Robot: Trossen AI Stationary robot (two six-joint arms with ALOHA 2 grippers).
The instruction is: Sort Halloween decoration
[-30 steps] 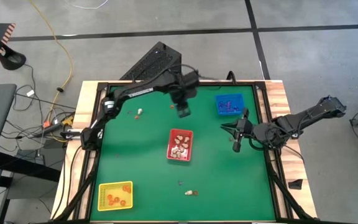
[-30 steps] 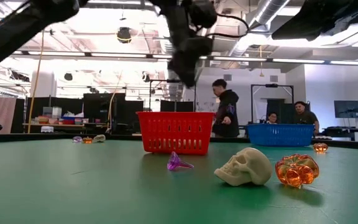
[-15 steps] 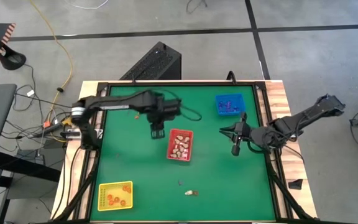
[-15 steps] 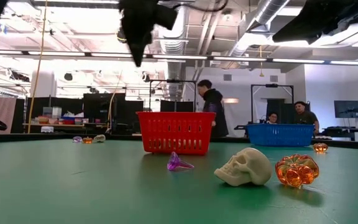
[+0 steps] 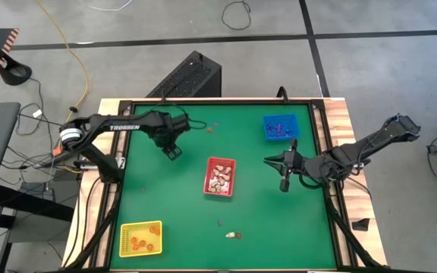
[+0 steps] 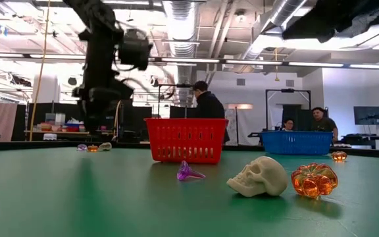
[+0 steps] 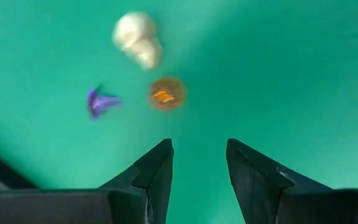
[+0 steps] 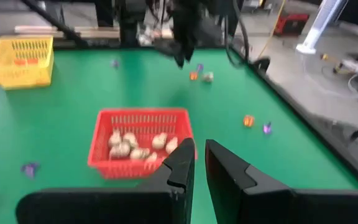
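My left gripper [image 5: 171,152] [image 7: 197,155] is open and hovers over three trinkets lying on the green mat at the table's far left: a white skull [image 7: 137,39], an orange pumpkin [image 7: 166,93] and a purple piece [image 7: 101,101]. In the low view the gripper [image 6: 101,128] hangs just above them [image 6: 92,148]. My right gripper [image 5: 283,179] [image 8: 199,165] is shut and waits in the air right of the red tray [image 5: 219,176]. A skull [image 6: 258,176], a pumpkin [image 6: 314,180] and a purple piece [image 6: 189,173] lie near the near edge.
The red tray [image 8: 140,146] holds white skulls. The blue tray [image 5: 279,127] stands at the far right and holds purple pieces. The yellow tray [image 5: 140,238] stands in the near left corner and holds orange ones. Two trinkets [image 8: 248,120] lie near the far edge. People stand in the room behind.
My left gripper has swung from above the far middle of the table, past the red tray, toward the left edge, and has come down over the three trinkets there. My right arm has barely shifted. A person in the background has walked leftward.
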